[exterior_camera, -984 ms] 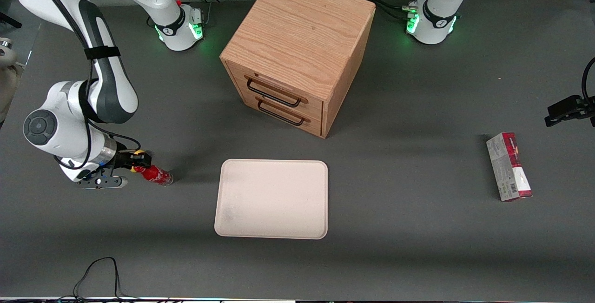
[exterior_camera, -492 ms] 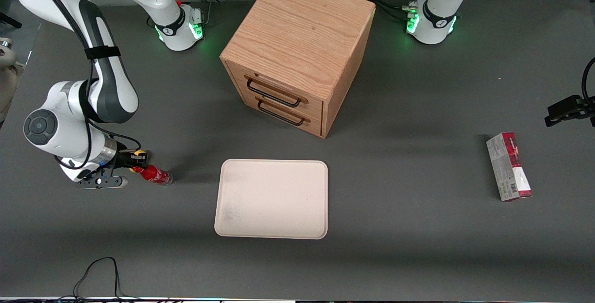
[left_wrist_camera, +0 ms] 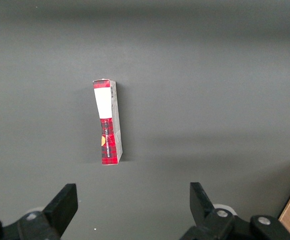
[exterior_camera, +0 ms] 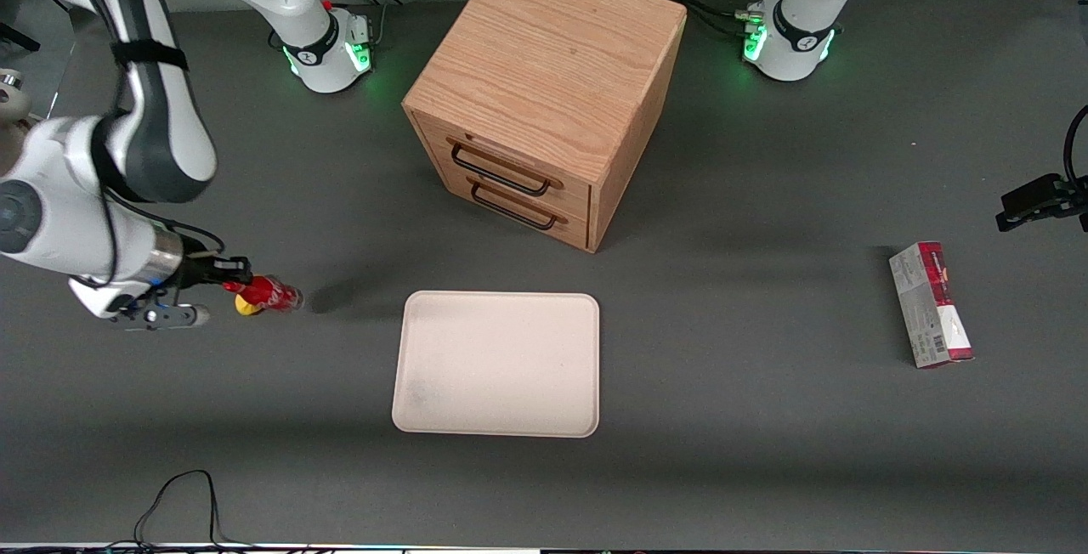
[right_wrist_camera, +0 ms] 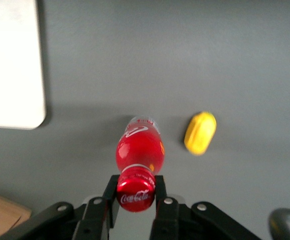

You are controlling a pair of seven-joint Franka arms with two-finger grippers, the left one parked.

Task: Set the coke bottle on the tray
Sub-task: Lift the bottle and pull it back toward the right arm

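Observation:
My right gripper (exterior_camera: pixel 228 285) is shut on the red cap of the coke bottle (exterior_camera: pixel 270 294) and holds it lifted off the table, toward the working arm's end. In the right wrist view the gripper (right_wrist_camera: pixel 135 190) clamps the cap, with the coke bottle (right_wrist_camera: pixel 139 148) hanging over the grey table. The cream tray (exterior_camera: pixel 497 364) lies flat at the middle of the table, in front of the wooden cabinet; one corner of the tray (right_wrist_camera: pixel 12 65) shows in the right wrist view. The bottle is apart from the tray, off to its side.
A yellow rounded lump (exterior_camera: pixel 246 307) lies on the table under the bottle, also in the right wrist view (right_wrist_camera: pixel 200 132). The wooden drawer cabinet (exterior_camera: pixel 544 95) stands farther from the camera than the tray. A red-and-grey carton (exterior_camera: pixel 930 303) lies toward the parked arm's end.
The right arm has risen and drawn outward toward its end of the table, lifting the bottle by its cap off the table. The yellow lump now shows beneath it.

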